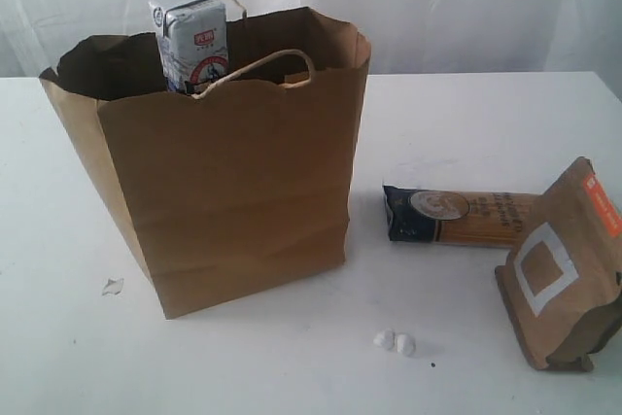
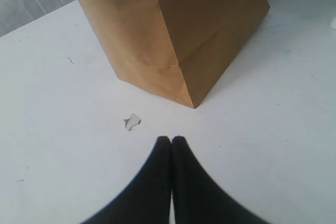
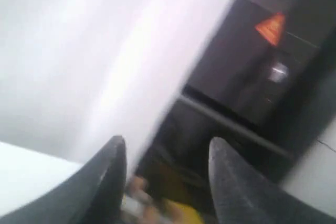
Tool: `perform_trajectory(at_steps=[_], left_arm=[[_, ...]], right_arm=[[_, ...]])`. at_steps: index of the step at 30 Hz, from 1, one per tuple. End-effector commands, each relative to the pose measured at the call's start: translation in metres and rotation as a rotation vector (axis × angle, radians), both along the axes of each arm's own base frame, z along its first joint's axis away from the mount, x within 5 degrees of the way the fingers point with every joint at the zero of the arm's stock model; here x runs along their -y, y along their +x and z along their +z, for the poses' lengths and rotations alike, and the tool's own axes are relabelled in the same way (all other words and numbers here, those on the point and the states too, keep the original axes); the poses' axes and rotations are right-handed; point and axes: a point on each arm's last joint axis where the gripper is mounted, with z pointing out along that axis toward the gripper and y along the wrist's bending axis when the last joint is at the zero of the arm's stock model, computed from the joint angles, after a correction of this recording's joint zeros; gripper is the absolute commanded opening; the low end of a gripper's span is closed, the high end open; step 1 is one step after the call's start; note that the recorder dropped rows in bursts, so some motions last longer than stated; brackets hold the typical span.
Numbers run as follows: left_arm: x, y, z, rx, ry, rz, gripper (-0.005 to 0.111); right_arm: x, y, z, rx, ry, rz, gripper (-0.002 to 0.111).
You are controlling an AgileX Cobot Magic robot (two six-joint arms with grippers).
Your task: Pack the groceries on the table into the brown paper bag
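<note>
Brown paper bag [image 2: 178, 30] near low, closed left claw [image 2: 171, 139]; right claw [image 3: 168, 140] parted, hold unclear.

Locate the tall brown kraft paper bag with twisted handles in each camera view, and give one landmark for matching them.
Exterior view: the tall brown kraft paper bag stands upright left of centre on the white table.
Left wrist view: the bag rises just beyond the shut left gripper, one bottom corner towards it.
Right wrist view: not in it.
Shared landmark: the small white torn scrap by the bag's bottom corner.
</note>
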Motion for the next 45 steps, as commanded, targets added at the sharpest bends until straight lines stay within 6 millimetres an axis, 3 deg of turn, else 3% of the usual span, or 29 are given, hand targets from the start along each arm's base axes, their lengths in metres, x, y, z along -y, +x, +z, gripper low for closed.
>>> perform_trajectory(at_steps=[1, 5, 7, 9, 12, 19, 28, 31, 36, 39, 45], left_arm=[[0.000, 0.000, -0.001, -0.003, -0.004, 0.000, 0.000], [0.000, 0.000, -0.001, -0.003, -0.004, 0.000, 0.000], [0.000, 0.000, -0.001, -0.003, -0.004, 0.000, 0.000], [0.000, 0.000, -0.001, -0.003, -0.004, 0.000, 0.000], [0.000, 0.000, -0.001, -0.003, -0.004, 0.000, 0.000], [0.000, 0.000, -0.001, -0.003, -0.004, 0.000, 0.000], [0.000, 0.000, -0.001, -0.003, -0.004, 0.000, 0.000], [0.000, 0.000, -0.001, -0.003, -0.004, 0.000, 0.000], [0.000, 0.000, -0.001, -0.003, -0.004, 0.000, 0.000], [0.000, 0.000, -0.001, -0.003, -0.004, 0.000, 0.000], [0.000, 0.000, -0.001, -0.003, -0.004, 0.000, 0.000]], right_arm=[[-0.048, 0.000, 0.003, -0.046, 0.193, 0.546, 0.046], [-0.099, -0.030, -0.011, -0.314, 0.369, 1.172, 0.046], [-0.114, -0.050, -0.019, -0.471, 0.384, 1.448, 0.046], [-0.121, -0.071, -0.027, -0.636, 0.389, 1.695, 0.046], [-0.121, -0.090, -0.041, -0.834, 0.447, 1.864, 0.046], [-0.118, -0.095, -0.073, -0.982, 0.546, 1.806, 0.046], [-0.118, -0.093, -0.079, -0.987, 0.557, 1.770, 0.046], [-0.119, -0.077, -0.082, -0.898, 0.558, 1.609, 0.046], [-0.101, -0.026, -0.084, -0.611, 0.573, 1.063, 0.046], [-0.091, -0.015, -0.083, -0.527, 0.544, 0.926, 0.046], [-0.100, -0.024, -0.084, -0.535, 0.332, 1.104, 0.046]])
